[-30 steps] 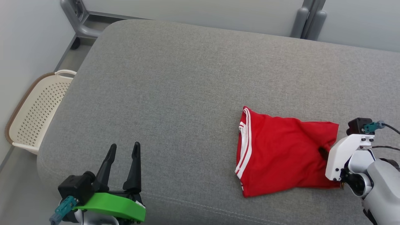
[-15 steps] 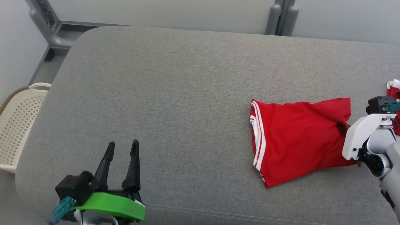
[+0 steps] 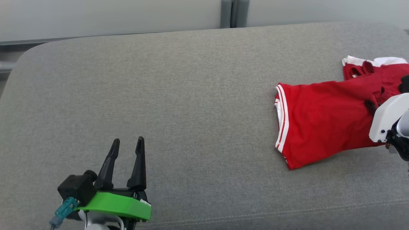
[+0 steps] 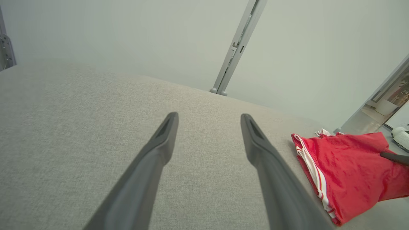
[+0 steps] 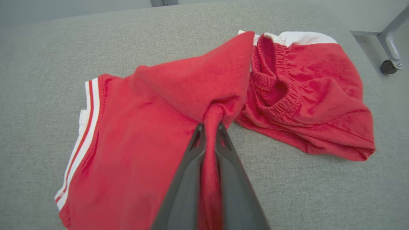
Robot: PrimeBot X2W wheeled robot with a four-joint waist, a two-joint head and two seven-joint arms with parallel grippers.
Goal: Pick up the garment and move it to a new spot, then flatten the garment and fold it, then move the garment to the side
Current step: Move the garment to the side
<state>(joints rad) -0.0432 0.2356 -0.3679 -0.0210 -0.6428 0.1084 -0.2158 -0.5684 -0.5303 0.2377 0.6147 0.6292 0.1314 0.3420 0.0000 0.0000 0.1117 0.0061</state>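
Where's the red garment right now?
Head view: red garment lies at the far right of the grey cushion, a fold pinched by the right claw.

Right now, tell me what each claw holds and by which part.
Right claw pinches the red garment by a bunched fold of cloth; left claw holds nothing.

You had a red garment (image 3: 322, 124) (white double stripe at one edge) on a heathered grey cushion (image 3: 191, 95); the left gripper (image 3: 128, 140) was black on green.
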